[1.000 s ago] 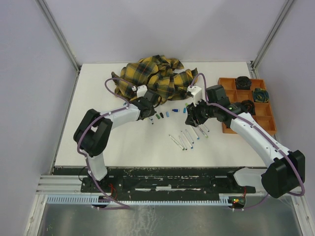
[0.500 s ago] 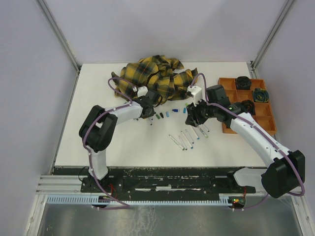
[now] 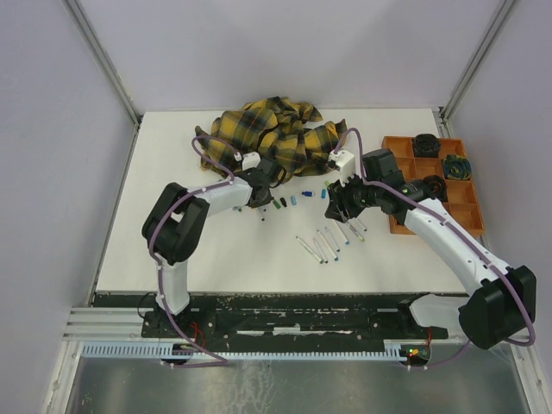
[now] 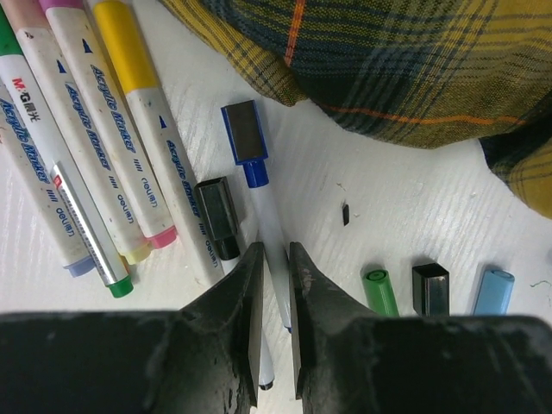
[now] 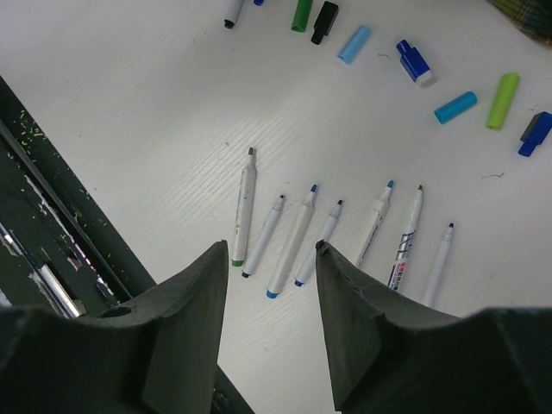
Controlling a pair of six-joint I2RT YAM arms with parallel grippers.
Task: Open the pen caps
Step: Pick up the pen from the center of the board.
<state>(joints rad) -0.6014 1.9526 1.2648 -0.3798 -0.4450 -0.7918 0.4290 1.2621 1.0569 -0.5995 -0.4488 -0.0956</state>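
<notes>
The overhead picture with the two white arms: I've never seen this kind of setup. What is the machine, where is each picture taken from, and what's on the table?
Those are two robot arms bolted at the table's near edge. A fixed camera above gives the overhead picture; each close-up comes from a camera on one wrist. On the table lie marker pens, loose caps, a plaid cloth and an orange tray. The left end effector has its fingers close together astride a blue-tipped pen; whether it grips it is unclear. The right end effector is open and empty above the uncapped pens.
</notes>
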